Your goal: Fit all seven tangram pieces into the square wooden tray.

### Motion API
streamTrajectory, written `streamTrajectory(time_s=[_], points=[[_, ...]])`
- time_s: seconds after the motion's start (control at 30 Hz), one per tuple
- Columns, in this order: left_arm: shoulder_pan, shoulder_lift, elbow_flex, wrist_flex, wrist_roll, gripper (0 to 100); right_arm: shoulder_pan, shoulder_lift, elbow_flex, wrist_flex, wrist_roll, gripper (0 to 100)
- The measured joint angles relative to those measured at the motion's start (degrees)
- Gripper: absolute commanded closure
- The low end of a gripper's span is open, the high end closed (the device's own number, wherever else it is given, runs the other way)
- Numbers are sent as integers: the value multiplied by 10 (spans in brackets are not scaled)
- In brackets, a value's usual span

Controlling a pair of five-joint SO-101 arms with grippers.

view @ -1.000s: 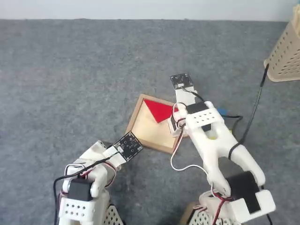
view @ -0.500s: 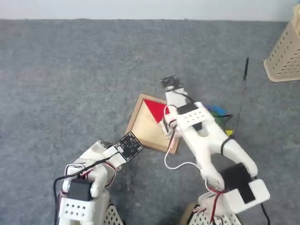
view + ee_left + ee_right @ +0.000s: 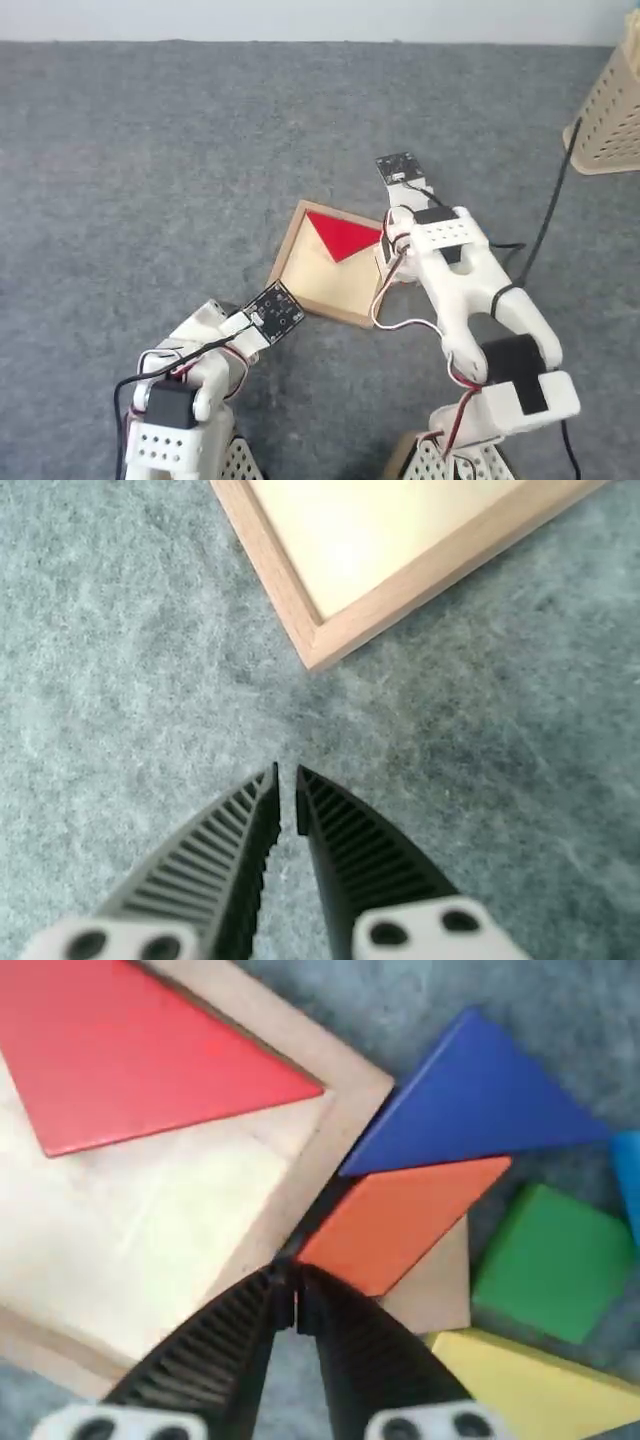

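The square wooden tray (image 3: 300, 275) lies mid-table with a red triangle (image 3: 345, 235) in its far corner. In the right wrist view my right gripper (image 3: 293, 1278) is shut and empty, its tips at the tray's rim (image 3: 330, 1140) beside a corner of the orange parallelogram (image 3: 400, 1220). Just outside the tray lie a blue triangle (image 3: 470, 1095), a green square (image 3: 550, 1260), a yellow triangle (image 3: 530, 1385) and a plain wooden piece (image 3: 440, 1290) partly under the orange one. My left gripper (image 3: 287, 775) is shut on nothing, above the carpet just short of a tray corner (image 3: 320, 650).
Grey carpet covers the table. A beige perforated basket (image 3: 610, 110) stands at the far right edge, and a black cable (image 3: 550, 210) runs from the right arm toward it. A light blue piece (image 3: 628, 1170) shows beside the green square.
The right arm swung left over the tray half a second ago, uncovering the loose pieces, and has swung back right over them. The left arm has kept still.
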Motion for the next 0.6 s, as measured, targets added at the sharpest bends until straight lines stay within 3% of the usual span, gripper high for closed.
streamTrajectory(time_s=[0.13, 0.27, 0.6], points=[[0, 0, 0, 0, 0, 972, -6, -14, -18, 45, -12, 921], [1, 0, 0, 0, 0, 972, -61, -69, -19, 80, -40, 827], [1, 0, 0, 0, 0, 972, -99, -67, 66, 18, -47, 822]])
